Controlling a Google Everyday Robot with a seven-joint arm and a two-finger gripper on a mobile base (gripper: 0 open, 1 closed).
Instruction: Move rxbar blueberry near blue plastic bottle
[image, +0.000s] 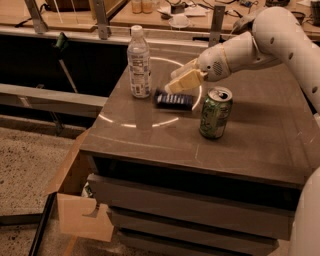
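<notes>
Brown cabinet top (250, 145), camera view: arm enters from 2 o'clock, forearm sloping down-left. Gripper (176, 85) sits just over the rxbar blueberry (173, 100); it is spread. Bar lies near the blue plastic bottle (139, 62), at its 4 o'clock.

The rxbar blueberry (174, 100) lies on the table (250, 132) between bottle (139, 65) and can (216, 113), hand (172, 86) just above.

Hand (176, 84) above rxbar blueberry (173, 100), between blue plastic bottle (139, 62) and green can (215, 112); front tabletop (150, 145) free
</notes>
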